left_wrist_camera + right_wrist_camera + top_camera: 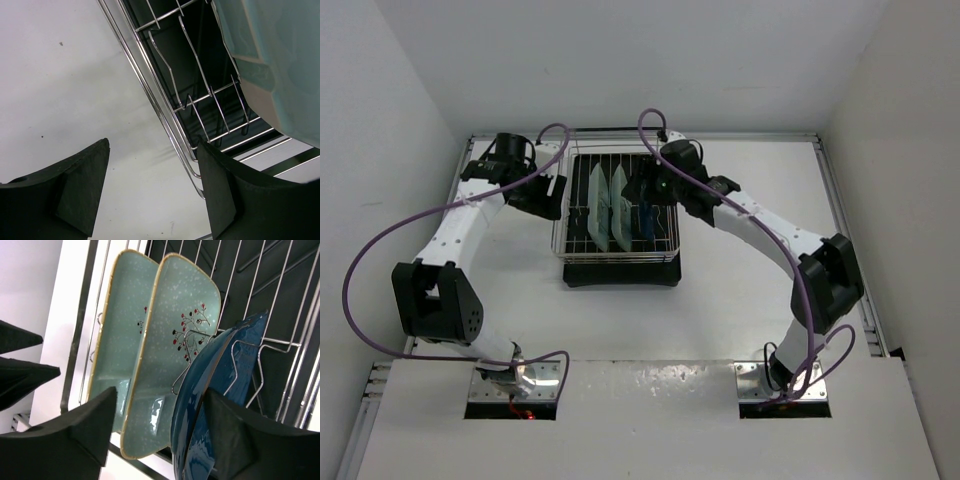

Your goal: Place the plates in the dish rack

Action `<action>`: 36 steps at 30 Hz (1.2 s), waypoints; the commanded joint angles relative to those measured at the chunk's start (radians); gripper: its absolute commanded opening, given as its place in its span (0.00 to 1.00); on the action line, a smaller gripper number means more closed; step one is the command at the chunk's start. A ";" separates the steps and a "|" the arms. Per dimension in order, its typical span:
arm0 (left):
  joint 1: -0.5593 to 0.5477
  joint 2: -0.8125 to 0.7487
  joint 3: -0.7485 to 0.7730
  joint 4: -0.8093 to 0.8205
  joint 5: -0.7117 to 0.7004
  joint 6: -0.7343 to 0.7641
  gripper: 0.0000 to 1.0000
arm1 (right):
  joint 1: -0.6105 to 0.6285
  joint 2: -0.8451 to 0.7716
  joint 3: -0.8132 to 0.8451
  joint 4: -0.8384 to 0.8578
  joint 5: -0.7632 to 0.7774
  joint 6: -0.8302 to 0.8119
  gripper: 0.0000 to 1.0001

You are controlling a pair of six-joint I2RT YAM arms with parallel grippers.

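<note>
Top view: square chrome wire dish rack on black tray sat at 12 o'clock on white bench. Two mint-green speckled plates and one dark blue plate stood on edge inside. Left fingers at rack's 9 o'clock, right fingers over its 1 o'clock.

Left wrist: fingers spread wide, nothing btwn, just outside rack wires.

Right wrist: fingers apart astride blue plate's edge, not clamping. Loading looked done. Next prob. a straight lift-out, w/ wire tines and mint plate close enough to snag.

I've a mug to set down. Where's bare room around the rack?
Bare table: in front of the dish rack toward the near edge, and the far right corner. Crowded: left edge by the left tool, right slots under the right tool.
</note>
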 commanded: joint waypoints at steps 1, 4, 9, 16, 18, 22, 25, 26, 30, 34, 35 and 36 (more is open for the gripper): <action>-0.009 -0.031 0.036 0.003 0.003 0.012 0.75 | -0.002 -0.089 0.038 0.018 0.028 -0.066 0.71; -0.009 -0.022 0.046 0.003 0.003 0.012 0.75 | -0.005 -0.092 0.080 -0.033 0.028 -0.120 0.80; -0.009 -0.022 0.064 -0.007 0.003 0.012 0.75 | -0.006 -0.081 0.135 -0.096 0.033 -0.152 0.83; 0.011 -0.043 0.102 -0.027 -0.015 0.021 0.75 | -0.031 -0.168 0.162 -0.168 0.024 -0.204 1.00; 0.032 -0.052 0.116 -0.036 -0.024 0.021 0.78 | -0.093 -0.202 0.155 -0.238 0.011 -0.227 1.00; 0.097 -0.074 0.125 -0.036 -0.024 0.031 0.79 | -0.218 -0.334 0.094 -0.407 0.022 -0.244 1.00; 0.161 -0.094 0.101 -0.045 -0.024 0.040 0.79 | -0.349 -0.438 -0.001 -0.568 0.103 -0.246 1.00; 0.179 -0.094 0.089 -0.045 -0.024 0.040 0.79 | -0.377 -0.478 -0.026 -0.588 0.116 -0.247 1.00; 0.278 -0.112 0.043 -0.054 -0.004 0.040 0.79 | -0.532 -0.618 -0.202 -0.659 0.198 -0.235 1.00; 0.367 -0.161 -0.048 -0.043 -0.030 0.050 0.79 | -0.591 -0.721 -0.342 -0.667 0.266 -0.186 1.00; 0.377 -0.184 -0.095 -0.030 -0.030 0.050 0.79 | -0.598 -0.751 -0.400 -0.659 0.277 -0.164 1.00; 0.378 -0.196 -0.120 -0.030 -0.030 0.060 0.79 | -0.598 -0.779 -0.417 -0.653 0.286 -0.161 1.00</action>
